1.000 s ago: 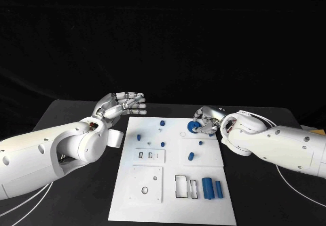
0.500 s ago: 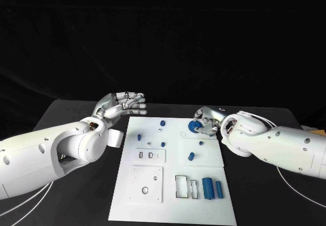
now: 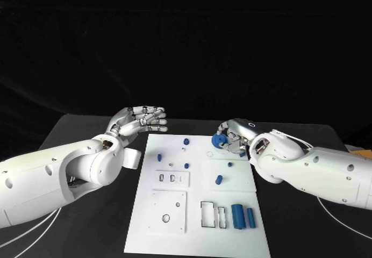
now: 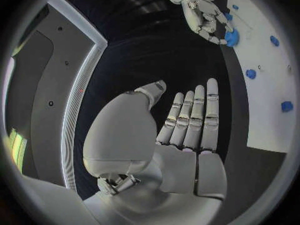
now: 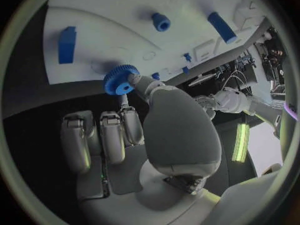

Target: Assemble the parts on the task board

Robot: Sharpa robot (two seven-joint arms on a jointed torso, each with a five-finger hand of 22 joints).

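The white task board [image 3: 172,236] lies in the middle of the black table. My right hand [image 3: 235,135] hovers at the board's far right corner and pinches a blue gear [image 3: 219,140] between thumb and a finger. In the right wrist view that gear [image 5: 120,79] sits at the fingertips of the right hand [image 5: 156,125], just above the board [image 5: 112,20]. My left hand [image 3: 144,120] floats left of the board's far edge, holding nothing, fingers straight in the left wrist view [image 4: 187,122]. Small blue pegs [image 3: 185,141] dot the board's far half.
Two blue cylinders [image 3: 242,216] lie side by side at the board's near right, beside a rectangular slot [image 3: 208,213]. An oblong blue piece [image 3: 217,179] lies mid-board. Bare black table [image 3: 93,226] stretches on either side of the board.
My right hand has raised the blue gear a little and carried it slightly left over the board's far right corner. The left hand has stayed still.
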